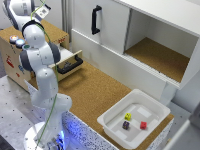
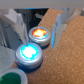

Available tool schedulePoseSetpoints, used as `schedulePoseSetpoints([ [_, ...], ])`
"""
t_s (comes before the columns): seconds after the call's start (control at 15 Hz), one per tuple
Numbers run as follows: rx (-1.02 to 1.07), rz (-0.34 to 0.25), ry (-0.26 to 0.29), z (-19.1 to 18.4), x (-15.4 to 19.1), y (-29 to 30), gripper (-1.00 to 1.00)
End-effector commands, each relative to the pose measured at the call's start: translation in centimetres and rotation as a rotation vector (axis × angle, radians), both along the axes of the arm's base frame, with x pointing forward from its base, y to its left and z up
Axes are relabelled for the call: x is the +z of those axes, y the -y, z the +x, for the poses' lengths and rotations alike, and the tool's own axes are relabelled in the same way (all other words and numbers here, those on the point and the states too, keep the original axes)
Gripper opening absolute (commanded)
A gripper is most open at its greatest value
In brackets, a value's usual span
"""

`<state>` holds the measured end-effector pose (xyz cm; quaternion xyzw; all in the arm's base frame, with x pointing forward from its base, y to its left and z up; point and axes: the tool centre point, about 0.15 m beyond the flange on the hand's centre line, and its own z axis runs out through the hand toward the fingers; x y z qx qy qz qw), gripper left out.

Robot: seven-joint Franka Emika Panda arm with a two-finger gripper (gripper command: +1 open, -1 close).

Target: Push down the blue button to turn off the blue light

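Note:
The blue button [image 2: 28, 52] is round with a silvery rim, and its cap glows bright cyan. It sits on a wooden surface between an orange-red lit button [image 2: 40, 33] and a green button [image 2: 10, 77]. My gripper [image 2: 40, 29] is open above the buttons. Its two pale fingers [image 2: 59, 27] straddle the orange-red button, and the blue button lies just off to one side of them. In the exterior view the arm leans over a wooden box [image 1: 9, 57] at the left, and its wrist hides the gripper.
A half-open drawer with a black handle [image 1: 70, 65] is beside the box. A white cabinet with a black door handle [image 1: 96, 19] stands behind. A white bin [image 1: 116, 106] at the exterior view's right holds three small cubes.

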<state>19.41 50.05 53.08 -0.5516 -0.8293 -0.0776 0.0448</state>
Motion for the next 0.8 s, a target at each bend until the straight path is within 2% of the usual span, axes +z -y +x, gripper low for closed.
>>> schedulePoseSetpoints([
  [0.0, 0.046, -0.078, -0.116, -1.0, 1.7, -1.6, -1.0],
  [0.27, 0.037, -0.126, -0.094, -2.1, -1.2, -3.1, -1.0],
  [0.73, 0.045, -0.191, -0.121, -4.0, -4.9, -3.6, -1.0],
])
